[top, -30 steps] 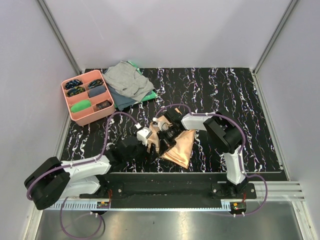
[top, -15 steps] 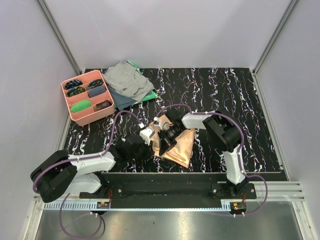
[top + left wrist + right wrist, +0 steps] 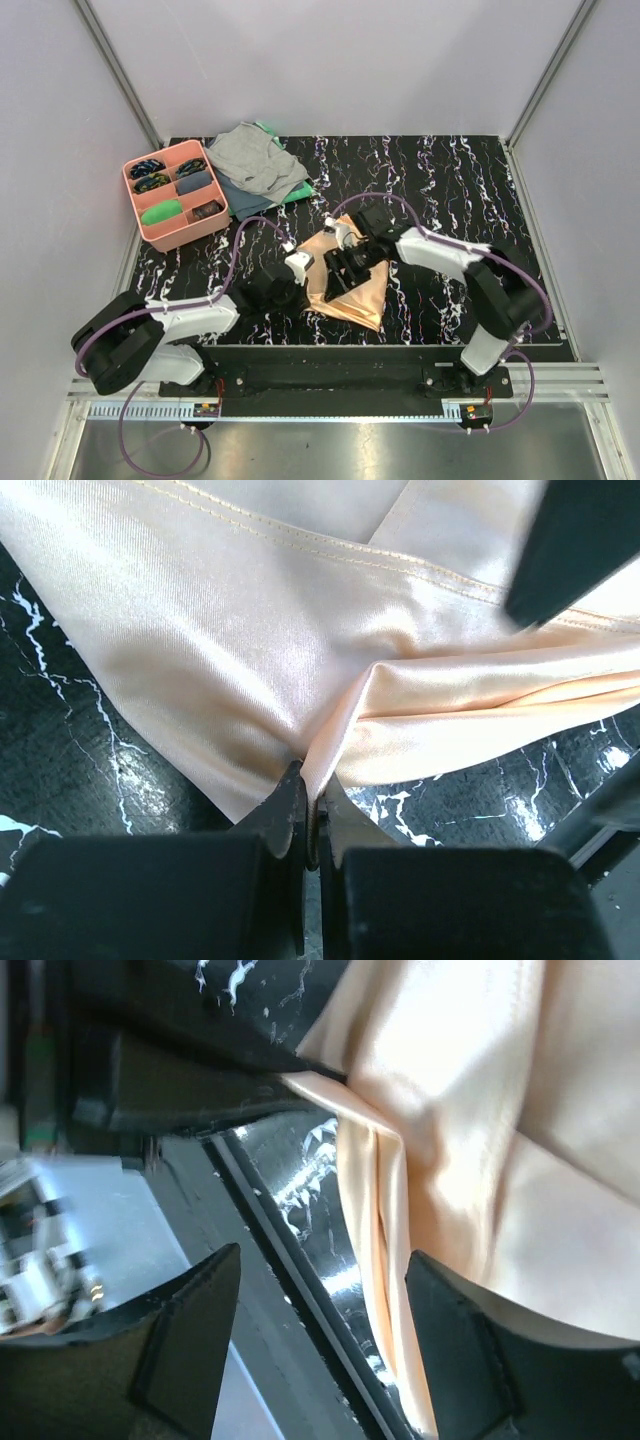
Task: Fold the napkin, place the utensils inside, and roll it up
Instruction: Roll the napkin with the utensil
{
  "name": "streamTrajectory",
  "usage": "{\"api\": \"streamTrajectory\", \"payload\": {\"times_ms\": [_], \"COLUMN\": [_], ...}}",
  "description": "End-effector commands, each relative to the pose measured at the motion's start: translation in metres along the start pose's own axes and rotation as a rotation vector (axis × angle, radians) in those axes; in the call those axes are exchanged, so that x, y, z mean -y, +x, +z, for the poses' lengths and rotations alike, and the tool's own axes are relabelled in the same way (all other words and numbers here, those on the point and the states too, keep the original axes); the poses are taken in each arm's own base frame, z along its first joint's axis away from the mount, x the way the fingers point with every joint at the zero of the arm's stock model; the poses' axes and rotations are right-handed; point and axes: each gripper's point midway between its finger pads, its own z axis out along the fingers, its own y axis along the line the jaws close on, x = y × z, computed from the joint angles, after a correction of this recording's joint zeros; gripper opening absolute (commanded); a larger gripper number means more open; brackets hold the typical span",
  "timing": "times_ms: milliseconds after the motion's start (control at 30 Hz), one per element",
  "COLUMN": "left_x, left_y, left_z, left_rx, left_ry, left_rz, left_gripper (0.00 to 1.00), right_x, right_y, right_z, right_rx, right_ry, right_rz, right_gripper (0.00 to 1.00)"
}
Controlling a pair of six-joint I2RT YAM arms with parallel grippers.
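Right now the left gripper (image 3: 313, 805) is pinching a raised ridge of the napkin (image 3: 230, 670), its jaws pressed together on the cloth, while the right gripper (image 3: 322, 1320) is hovering spread wide above the napkin's edge, holding nothing. Judging from this, the fold is going best if the left arm is drawing the pinched layer low and flat across the desk (image 3: 450, 180). The peach satin is looking thin, slick and sheeny, lying mid-desk as a creased, roughly four-sided piece with stitched hems, and it is probably sliding easily on the black, white-veined surface.
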Motion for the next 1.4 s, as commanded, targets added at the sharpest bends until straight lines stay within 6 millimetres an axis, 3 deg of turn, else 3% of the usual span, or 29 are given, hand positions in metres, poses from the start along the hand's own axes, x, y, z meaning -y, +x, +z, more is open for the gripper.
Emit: {"api": "streamTrajectory", "payload": {"times_ms": [0, 133, 367, 567, 700, 933, 1100, 1333, 1367], "left_x": [0.004, 0.008, 0.008, 0.002, 0.002, 0.001, 0.0, 0.003, 0.004], "left_y": [0.005, 0.005, 0.001, 0.001, 0.0, 0.001, -0.002, -0.007, -0.009], "left_z": [-0.002, -0.005, -0.008, -0.01, -0.01, -0.008, -0.009, -0.01, -0.01], "left_rx": [-0.065, -0.095, -0.145, -0.169, -0.174, -0.189, -0.185, -0.171, -0.164], "left_ry": [0.034, 0.074, 0.096, 0.092, 0.108, 0.116, 0.12, 0.14, 0.145], "left_rz": [-0.059, -0.102, -0.178, -0.225, -0.255, -0.278, -0.284, -0.282, -0.281], "left_gripper": [0.0, 0.0, 0.0, 0.0, 0.0, 0.0, 0.0, 0.0, 0.0], "right_x": [0.016, 0.013, 0.004, 0.004, 0.005, 0.001, 0.013, 0.025, 0.026], "right_y": [-0.003, -0.005, -0.001, -0.008, 0.004, 0.017, 0.021, 0.022, 0.024], "right_z": [-0.028, -0.039, -0.019, 0.001, 0.017, 0.028, 0.034, 0.036, 0.037], "right_rx": [0.143, 0.268, 0.288, 0.234, 0.144, 0.095, 0.045, 0.01, -0.004], "right_ry": [0.213, 0.379, 0.537, 0.561, 0.542, 0.547, 0.601, 0.677, 0.677], "right_rz": [-0.09, -0.222, -0.406, -0.467, -0.503, -0.522, -0.5, -0.446, -0.441], "right_gripper": [0.78, 0.86, 0.91, 0.92, 0.91, 0.88, 0.79, 0.45, 0.32]}}
